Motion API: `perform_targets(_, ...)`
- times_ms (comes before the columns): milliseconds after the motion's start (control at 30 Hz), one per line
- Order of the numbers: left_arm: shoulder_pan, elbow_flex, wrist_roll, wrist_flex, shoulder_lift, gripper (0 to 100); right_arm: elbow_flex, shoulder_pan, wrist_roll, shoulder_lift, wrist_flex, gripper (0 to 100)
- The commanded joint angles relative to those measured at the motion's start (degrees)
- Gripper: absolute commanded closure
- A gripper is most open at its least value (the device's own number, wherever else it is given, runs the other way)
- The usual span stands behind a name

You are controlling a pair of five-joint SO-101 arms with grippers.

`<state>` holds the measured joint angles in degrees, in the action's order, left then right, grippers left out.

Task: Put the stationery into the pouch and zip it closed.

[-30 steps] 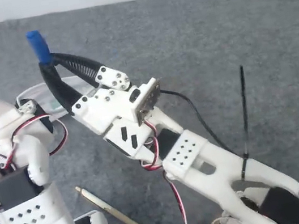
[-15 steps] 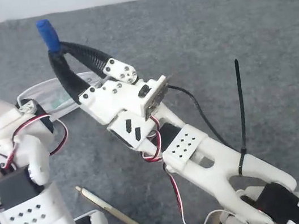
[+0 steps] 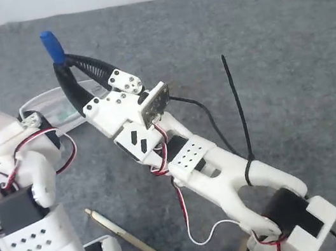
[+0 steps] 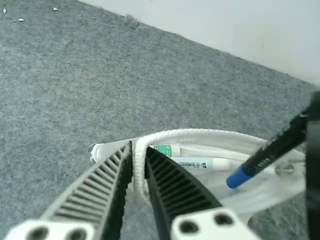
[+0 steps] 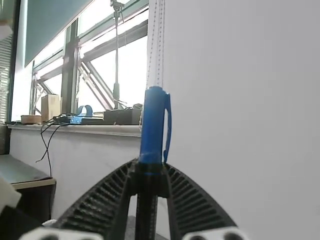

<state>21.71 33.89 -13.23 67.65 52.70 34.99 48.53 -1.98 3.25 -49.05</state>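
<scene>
1. A beige pen point(image 3: 122, 235) lies on the grey table point(image 3: 284, 48), by the arm bases.
2. The left tool point(image 4: 139, 152) pinches the zip edge of the pouch point(image 4: 200, 134), which hangs above the table holding stationery point(image 4: 192, 163).
3. The right tool point(image 3: 62, 64) clamps a blue-capped marker point(image 3: 51, 47), raised beside the pouch.

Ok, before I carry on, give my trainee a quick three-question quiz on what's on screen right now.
1. Which gripper holds the blue-capped pen? A) left B) right C) neither
2. True or false: the left gripper is clamped on the rim of the pouch.
3. Fill in: the tan pen lies on the ____, outside the pouch.

Key: 1 B, the right gripper, with the pen pointing up. 2 true. 3 table.
</scene>
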Motion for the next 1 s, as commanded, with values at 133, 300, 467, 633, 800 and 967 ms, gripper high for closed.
perform_targets(133,-0.5,0.0,0.4,-1.1,-0.1,99,5.2,0.6,0.8,6.2,0.1,99.2)
perform_targets(300,-0.5,0.0,0.4,-1.1,-0.1,99,13.6,0.7,0.8,11.7,0.3,99.2)
perform_targets(467,-0.5,0.0,0.4,-1.1,-0.1,99,16.5,0.8,0.4,16.3,12.7,98.9)
perform_targets(633,-0.5,0.0,0.4,-1.1,-0.1,99,16.5,0.8,-6.5,20.3,22.9,97.4)
perform_targets(800,-0.5,0.0,0.4,-1.1,-0.2,99,16.7,0.9,-9.4,23.9,32.3,81.2)
perform_targets(967,-0.5,0.0,0.4,-1.2,-0.4,99,16.8,0.8,-9.4,27.0,38.1,77.8)
